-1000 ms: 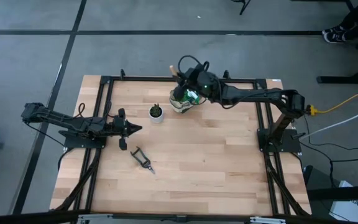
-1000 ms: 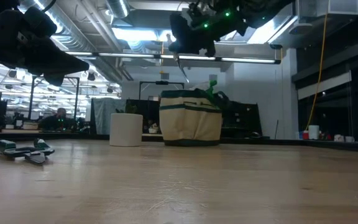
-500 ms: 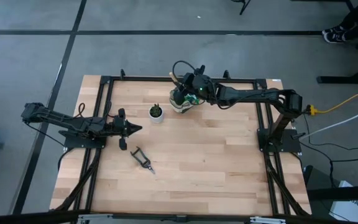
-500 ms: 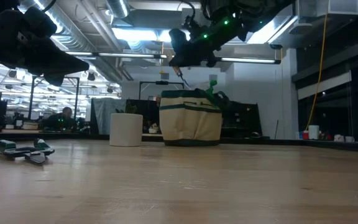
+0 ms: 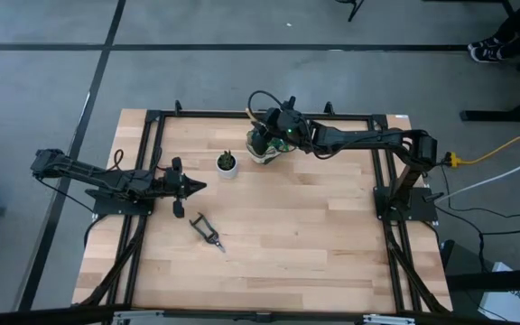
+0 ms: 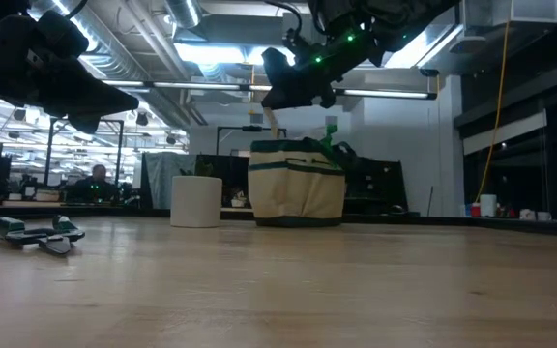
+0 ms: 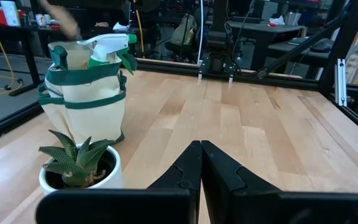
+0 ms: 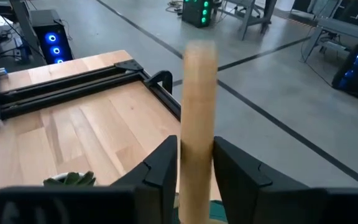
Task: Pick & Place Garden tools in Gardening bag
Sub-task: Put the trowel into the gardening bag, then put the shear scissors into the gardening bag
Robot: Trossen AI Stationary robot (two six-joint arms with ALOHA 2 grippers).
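Note:
The tan gardening bag with green trim stands on its base at the table's far middle. The green spray bottle sticks out of it. My right gripper hangs just above the bag, opening to let go of a pale wooden-handled tool. The black pruning shears lie flat on the table near my left gripper, which is shut, empty and above the table. No trowel shows. My right gripper is letting go of the tool's round wooden handle between its two fingers, which lie across it. The fingers come slanting down from the table's right side. The handle's free end stands out past the fingers. Below them the handle slants down to the bag's rim; the bag hides its lower end.
A small white pot with a green plant stands just left of the bag. Black frame rails run along the table's left, right and far edges. Bare wood lies at the middle and near side.
My right gripper has gone a little down, over the bag, carrying the tool. Earlier a thin shaft showed below the gripper above the bag. Now the pale handle shows there, reaching the bag's rim.

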